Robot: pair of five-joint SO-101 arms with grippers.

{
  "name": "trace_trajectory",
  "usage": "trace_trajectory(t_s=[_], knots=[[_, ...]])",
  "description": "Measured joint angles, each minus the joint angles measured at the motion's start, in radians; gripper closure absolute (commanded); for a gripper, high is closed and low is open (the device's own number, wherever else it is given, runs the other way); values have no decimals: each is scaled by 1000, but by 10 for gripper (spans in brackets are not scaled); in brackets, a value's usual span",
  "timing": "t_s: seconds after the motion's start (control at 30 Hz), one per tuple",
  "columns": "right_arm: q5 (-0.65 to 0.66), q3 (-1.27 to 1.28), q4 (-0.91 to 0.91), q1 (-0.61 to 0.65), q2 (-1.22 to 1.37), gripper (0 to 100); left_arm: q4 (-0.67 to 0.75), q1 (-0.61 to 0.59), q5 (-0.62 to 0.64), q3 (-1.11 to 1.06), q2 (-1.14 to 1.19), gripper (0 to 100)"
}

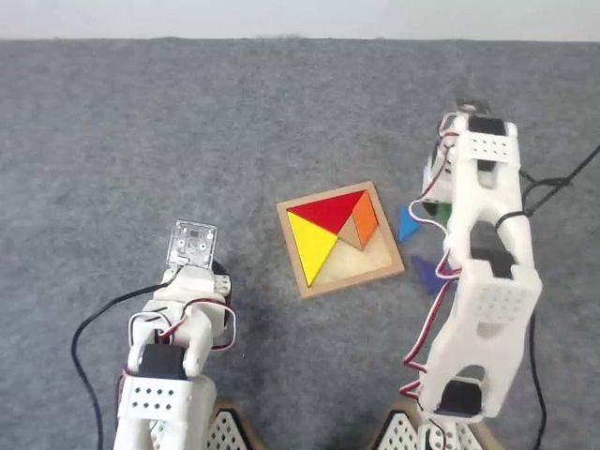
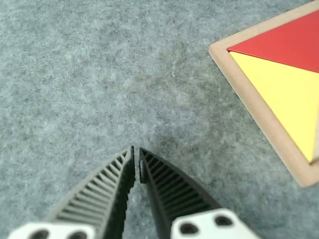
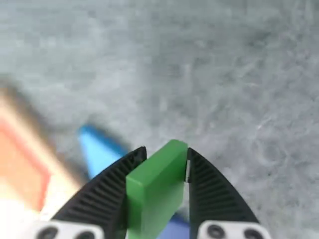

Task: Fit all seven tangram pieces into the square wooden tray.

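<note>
Logged square wooden tray near mid-table, set askew on grey felt table cover. Counted four pieces seated inside: large red triangle, large yellow triangle touching it along one edge, smaller orange parallelogram beside the red one, and small brown triangle. Found rest of tray floor bare wood. Saw light blue triangle on felt just beside tray, on right arm's side. Saw dark blue piece near it, shape unclear, partly behind that arm. Noted green wooden block clamped between fingers of right gripper, above felt close to light blue triangle. Recorded left gripper pressed together on nothing, over bare felt, apart from tray.
</note>
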State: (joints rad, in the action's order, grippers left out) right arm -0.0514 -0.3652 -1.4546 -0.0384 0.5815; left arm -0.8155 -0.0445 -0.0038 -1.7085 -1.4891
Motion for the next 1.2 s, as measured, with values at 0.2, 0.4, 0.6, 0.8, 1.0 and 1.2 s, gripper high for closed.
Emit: trace_trajectory(t_s=[0.2,0.4,0.6,0.8,1.0,1.2], knots=[[3,0,-46,87,-94,881,0,0,0,0,0,986],[9,32,-63,74,-94,881,0,0,0,0,0,986],[46,32,-63,-11,-57,812,0,0,0,0,0,986],[84,32,-63,-9,-18,741,0,0,0,0,0,986],[91,32,-38,-9,-18,756,0,0,0,0,0,986],[91,32,-31,-9,-12,756,0,0,0,0,0,986]])
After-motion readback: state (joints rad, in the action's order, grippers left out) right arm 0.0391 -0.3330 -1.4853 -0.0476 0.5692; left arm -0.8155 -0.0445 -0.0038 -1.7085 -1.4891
